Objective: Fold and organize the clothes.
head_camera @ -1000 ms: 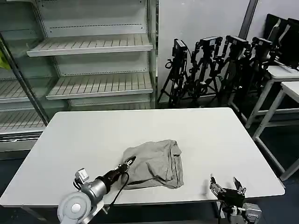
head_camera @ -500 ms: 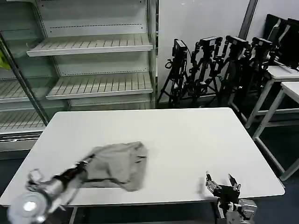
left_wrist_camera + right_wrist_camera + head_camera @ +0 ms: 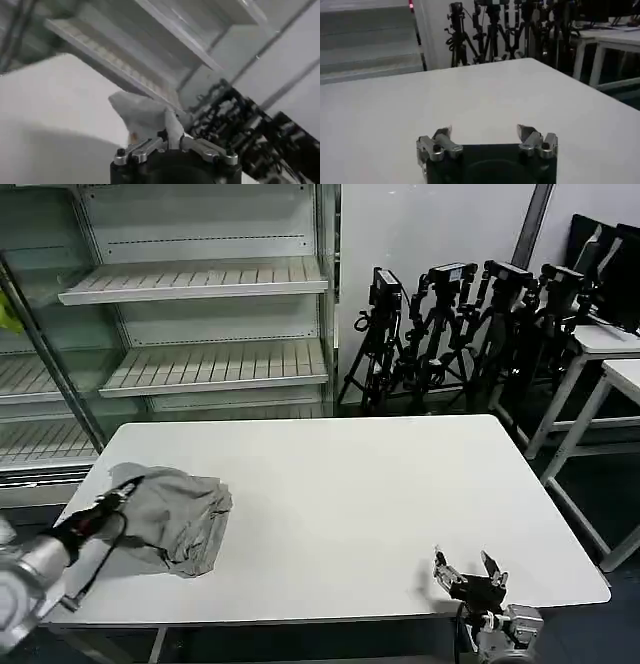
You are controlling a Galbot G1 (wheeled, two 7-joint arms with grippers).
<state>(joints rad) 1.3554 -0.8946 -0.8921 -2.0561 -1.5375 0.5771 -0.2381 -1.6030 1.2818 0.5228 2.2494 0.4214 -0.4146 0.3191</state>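
Observation:
The clothes, one light grey T-shirt (image 3: 175,514), lie bunched near the left edge of the white table (image 3: 340,484). My left gripper (image 3: 118,496) is shut on an edge of the shirt at its left side, holding a pinch of cloth. In the left wrist view the grey fabric (image 3: 145,112) runs up from between the closed fingers of the left gripper (image 3: 172,140). My right gripper (image 3: 468,569) hovers open at the table's front right edge, with nothing between its fingers (image 3: 527,132); in the right wrist view the right gripper (image 3: 484,132) faces bare tabletop.
Empty white shelves (image 3: 200,284) stand behind the table on the left. Black tripods (image 3: 460,324) crowd the back right, beside other white tables (image 3: 610,354). The table's middle and right show bare white surface.
My left gripper has dragged the shirt from the table's front centre across to the left edge. The right gripper has shifted only slightly.

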